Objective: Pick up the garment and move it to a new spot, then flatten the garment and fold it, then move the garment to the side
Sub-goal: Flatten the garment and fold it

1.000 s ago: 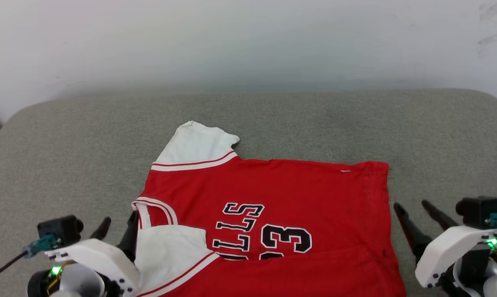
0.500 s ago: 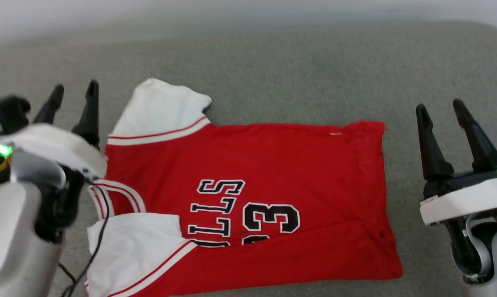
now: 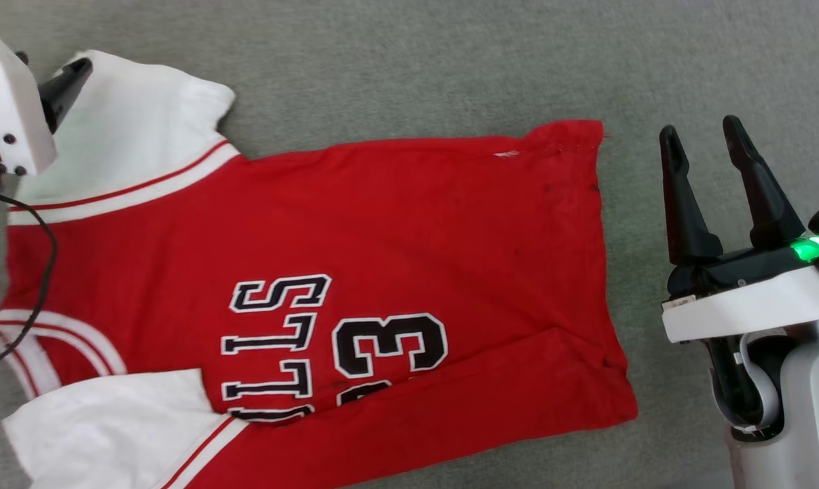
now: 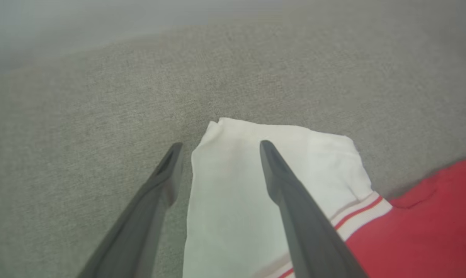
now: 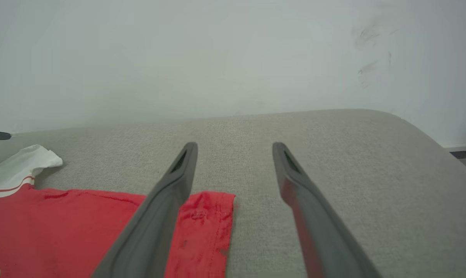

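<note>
- The head camera is tipping down and closer than a second ago, so the whole scene is sitting larger and higher. Against the cloth, the left gripper (image 4: 220,144) is moving up from beside the near sleeve (image 3: 111,435) to the far sleeve (image 3: 144,122), and the right gripper (image 3: 700,125) is rising alongside the hem.
- The garment (image 3: 396,231) is keeping the same shape. It is lying spread on the grey cushion (image 3: 416,61), with the neck end towards the robot's left and the hem towards its right.
- Its near long edge is lying folded up over the front, hiding the lower part of the black lettering (image 3: 280,339) and the number.
- The left gripper's jaws are standing wide apart with nothing between them. In the left wrist view, one finger is showing over bare cushion and the other over the far sleeve's white cloth. Whether either is touching the fabric cannot be told.
- The right gripper's jaws are also standing spread and empty, pointing away from the robot, just beside the far hem corner and apart from the cloth.
- A black cable (image 3: 39,285) is hanging across the red cloth near the neck opening.
- A pale wall (image 5: 179,58) is rising behind the cushion.
</note>
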Controlling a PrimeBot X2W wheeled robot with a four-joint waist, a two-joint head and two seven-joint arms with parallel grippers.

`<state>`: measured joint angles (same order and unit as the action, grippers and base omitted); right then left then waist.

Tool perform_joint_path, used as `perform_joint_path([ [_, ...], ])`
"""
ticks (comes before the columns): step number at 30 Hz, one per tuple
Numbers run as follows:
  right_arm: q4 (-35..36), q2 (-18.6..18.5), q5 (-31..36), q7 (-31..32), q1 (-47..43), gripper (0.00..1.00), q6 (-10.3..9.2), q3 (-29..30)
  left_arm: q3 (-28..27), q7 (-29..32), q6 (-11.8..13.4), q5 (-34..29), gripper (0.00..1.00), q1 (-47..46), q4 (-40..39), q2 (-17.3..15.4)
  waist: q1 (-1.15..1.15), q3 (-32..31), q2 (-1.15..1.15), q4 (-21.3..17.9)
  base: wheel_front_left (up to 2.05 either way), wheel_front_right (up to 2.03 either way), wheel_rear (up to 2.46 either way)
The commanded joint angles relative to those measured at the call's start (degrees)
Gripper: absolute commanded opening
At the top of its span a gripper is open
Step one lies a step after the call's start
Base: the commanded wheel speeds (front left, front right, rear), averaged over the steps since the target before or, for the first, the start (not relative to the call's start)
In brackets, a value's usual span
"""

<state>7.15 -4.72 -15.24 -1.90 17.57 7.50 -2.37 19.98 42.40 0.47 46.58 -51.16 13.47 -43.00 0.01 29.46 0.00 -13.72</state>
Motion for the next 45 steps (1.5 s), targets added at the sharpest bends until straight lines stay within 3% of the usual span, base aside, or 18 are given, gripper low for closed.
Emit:
perform_joint_path([
  [1, -0.4, 0.5, -0.3, -0.6, 0.8, 1.0, -0.02, -0.1, 0.4, 2.9, -0.3, 0.7, 1.0, -1.4, 0.6, -0.8, -0.01, 2.7, 0.0, -2.6, 0.0, 0.0, 0.0],
  [5, -1.2, 0.9, -1.1, -1.3, 1.5, 1.0, -0.02, -0.7, 1.8, 9.9, 0.2, 1.2, 1.0, -4.1, 2.0, -2.3, -0.01, 4.9, 0.0, -4.1, 0.0, 0.0, 0.0],
  [9, -2.5, 1.1, -1.8, -1.6, 1.5, 1.0, -0.02, -0.9, 3.5, 15.4, 1.3, 2.6, 1.0, -3.2, 5.4, -1.5, -0.01, 5.9, 0.0, -4.9, 0.0, 0.0, 0.0],
  [11, -2.9, 1.1, -2.0, -1.4, 1.5, 1.0, -0.02, -0.9, 4.4, 17.8, 2.1, 3.5, 0.29, -2.0, 6.7, -0.6, -0.01, 6.0, 0.0, -5.1, 0.0, 0.0, 0.0],
  [12, -3.0, 1.2, -2.2, -1.4, 1.6, 1.0, -0.01, -0.9, 4.7, 18.3, 2.4, 3.9, 0.0, -1.5, 7.3, 0.0, -0.01, 6.0, 0.0, -5.1, 0.0, 0.0, 0.0],
  [23, -6.0, -1.7, -6.9, 4.6, 4.5, 1.0, -0.02, -0.6, 2.9, 8.6, 1.1, 3.1, 0.0, -2.2, 9.2, 2.8, -0.01, 1.8, 0.0, -2.3, 0.0, 0.0, 0.0],
  [30, -17.0, -8.5, -13.3, 23.3, 12.1, 1.0, -0.01, -1.9, 3.3, 1.7, -2.3, 2.4, 0.0, -5.7, 8.4, 6.7, -0.01, -2.0, 0.0, 3.9, 0.0, 0.0, 0.0],
  [35, -22.2, -11.3, -15.5, 33.7, 17.1, 1.0, -0.02, -4.2, 4.6, 0.3, -3.1, 2.1, 0.0, -6.6, 6.3, 8.9, -0.01, -1.6, 0.0, 7.6, 0.0, 0.0, 0.0],
  [45, -34.7, -10.7, -14.5, 50.4, 21.4, 1.0, -0.07, -6.1, 5.7, -2.6, -3.7, 0.9, 0.0, -6.4, 3.7, 10.4, -0.01, 0.0, 0.0, 11.1, 0.0, 0.0, 0.0],
])
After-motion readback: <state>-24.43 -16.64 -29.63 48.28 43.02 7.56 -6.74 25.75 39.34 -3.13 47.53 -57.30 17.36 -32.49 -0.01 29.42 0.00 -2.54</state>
